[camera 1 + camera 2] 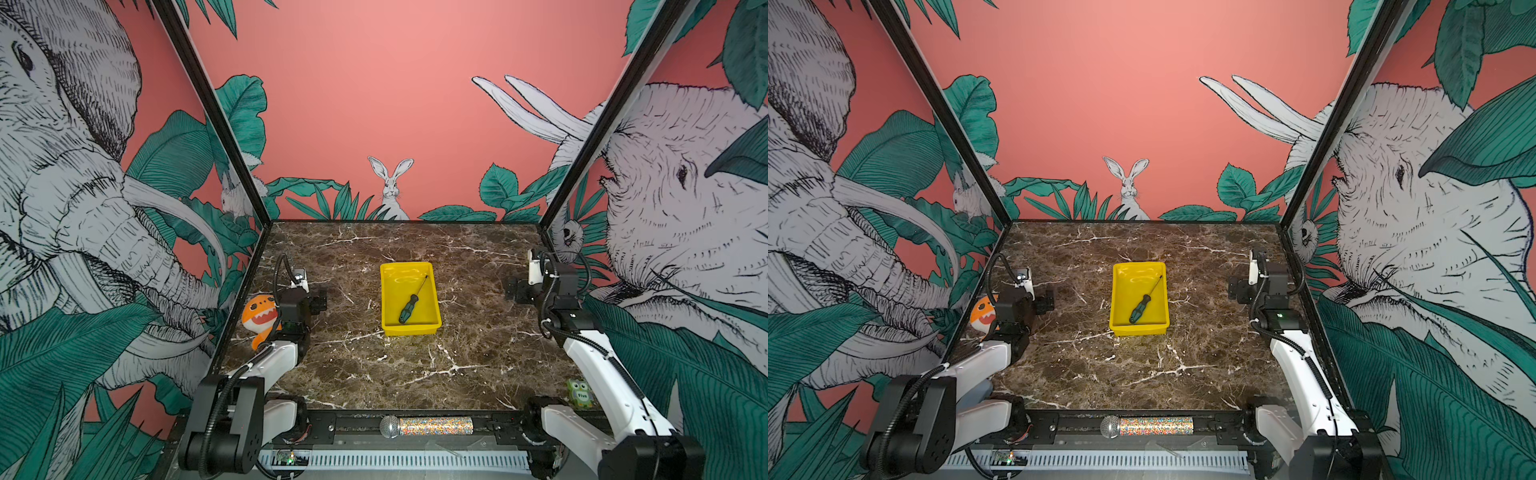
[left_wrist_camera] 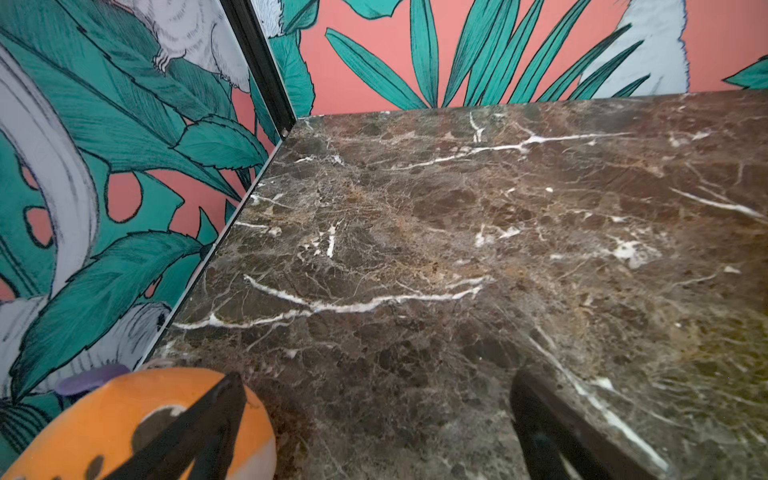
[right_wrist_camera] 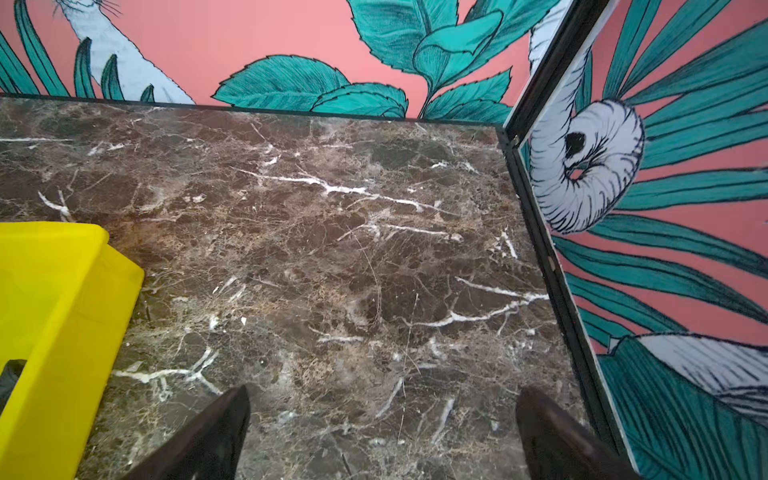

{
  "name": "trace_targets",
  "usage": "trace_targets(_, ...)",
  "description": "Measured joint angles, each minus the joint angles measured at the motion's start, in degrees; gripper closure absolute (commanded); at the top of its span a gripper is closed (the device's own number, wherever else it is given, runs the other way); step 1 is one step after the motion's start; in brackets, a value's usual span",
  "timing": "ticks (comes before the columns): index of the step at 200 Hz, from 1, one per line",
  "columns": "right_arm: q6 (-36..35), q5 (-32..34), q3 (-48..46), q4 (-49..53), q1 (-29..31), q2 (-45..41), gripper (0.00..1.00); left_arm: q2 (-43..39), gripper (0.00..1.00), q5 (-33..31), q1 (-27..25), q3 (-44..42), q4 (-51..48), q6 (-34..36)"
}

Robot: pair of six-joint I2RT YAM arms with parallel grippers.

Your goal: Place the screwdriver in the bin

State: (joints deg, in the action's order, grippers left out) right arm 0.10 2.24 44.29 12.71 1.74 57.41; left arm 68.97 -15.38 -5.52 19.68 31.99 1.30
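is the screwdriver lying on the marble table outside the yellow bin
No, in a top view the screwdriver lies slantwise inside the bin, with its handle toward the near wall.

Both top views overlook the tabletop [image 1: 478, 353]; wrist views skim it closely.
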Motion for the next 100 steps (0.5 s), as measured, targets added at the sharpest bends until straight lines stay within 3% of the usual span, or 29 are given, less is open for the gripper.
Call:
trace_targets(41,-1.7,2.9,-5.1,-8.3,0.0,1.0,0.01,3.9,0.0,-0.7,0.8,-5.0,13.2,1.1)
trace_targets(100,-3.6,2.9,-13.6,-25.9,0.0,13.1,0.01,13.5,0.0,2.6,2.2,-5.6,24.4,1.6)
